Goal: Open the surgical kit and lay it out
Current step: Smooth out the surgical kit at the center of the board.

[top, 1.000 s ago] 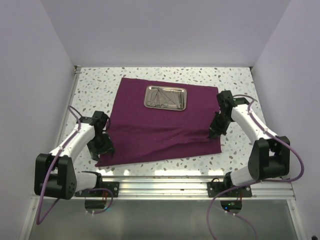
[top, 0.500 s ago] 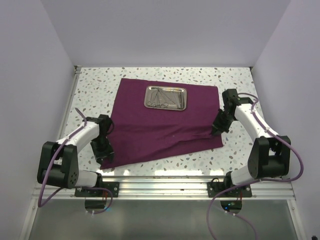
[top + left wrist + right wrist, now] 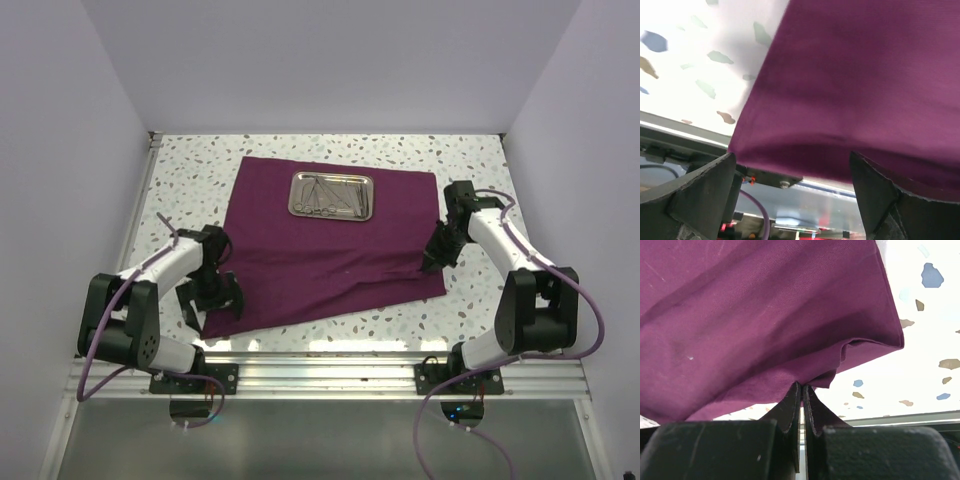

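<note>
A white table flecked with grey and blue chips (image 3: 190, 180) sits inside pale lavender walls, with a metal rail along its near edge. The left gripper (image 3: 213, 303) stands with its jaws spread wide and clasps nothing. In the left wrist view its two dark fingers (image 3: 695, 195) flank the near-left corner of the dark purple cloth wrap (image 3: 320, 260), and whether they touch the fabric cannot be told. The right gripper (image 3: 432, 262) has its jaws pressed together on a pinched fold of the same cloth, close to the cloth's near-right corner. In the right wrist view the fabric bunches into creases just above that pinch. Seen from above, the cloth lies spread over the middle of the table, the left gripper at its 7 o'clock corner and the right gripper at its 4 o'clock edge. At the cloth's 12 o'clock side rests the small shiny rectangular steel tray (image 3: 292, 196). Inside it lie thin silver ring-handled instruments (image 3: 325, 196), too small to tell apart.
</note>
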`<control>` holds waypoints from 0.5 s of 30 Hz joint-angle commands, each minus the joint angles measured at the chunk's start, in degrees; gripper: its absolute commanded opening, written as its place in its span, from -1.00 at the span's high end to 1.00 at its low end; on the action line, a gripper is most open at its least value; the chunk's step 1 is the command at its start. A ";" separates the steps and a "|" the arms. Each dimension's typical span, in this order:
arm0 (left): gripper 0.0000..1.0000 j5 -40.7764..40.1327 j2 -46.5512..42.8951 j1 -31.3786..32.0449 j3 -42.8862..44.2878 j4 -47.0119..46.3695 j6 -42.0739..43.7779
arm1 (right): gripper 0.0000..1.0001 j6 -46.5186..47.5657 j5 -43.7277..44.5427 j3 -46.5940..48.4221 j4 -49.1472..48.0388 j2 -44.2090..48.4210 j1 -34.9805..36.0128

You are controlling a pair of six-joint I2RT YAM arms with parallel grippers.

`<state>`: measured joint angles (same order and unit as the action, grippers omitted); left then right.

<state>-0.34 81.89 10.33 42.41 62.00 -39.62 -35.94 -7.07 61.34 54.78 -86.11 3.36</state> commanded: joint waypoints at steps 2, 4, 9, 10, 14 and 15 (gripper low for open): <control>-0.99 0.51 -1.47 0.31 7.85 4.88 0.06 | 1.00 0.17 -0.05 1.50 -0.64 0.41 -0.37; -0.99 0.78 -1.21 0.31 9.96 6.64 0.15 | 1.00 -0.35 0.04 1.24 -1.08 0.41 -0.28; -0.99 6.31 -1.38 0.39 10.33 6.74 -2.39 | 1.00 -2.55 0.92 -0.34 -3.27 1.20 -0.45; -0.99 6.32 -1.38 0.31 10.23 6.56 -2.83 | 1.00 -3.07 0.83 -0.61 -3.80 1.12 -0.54; -0.99 6.05 -1.38 0.31 9.27 6.03 -4.15 | 1.00 -3.87 1.88 -0.35 -4.86 -0.37 -1.68; -0.99 6.05 -1.38 0.31 9.27 5.60 -4.33 | 1.00 -3.87 1.97 -0.35 -5.12 -0.81 -2.12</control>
<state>4.10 81.60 10.33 51.79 66.52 -41.69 -38.50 -6.96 61.01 52.25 -86.21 2.79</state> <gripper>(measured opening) 0.994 0.018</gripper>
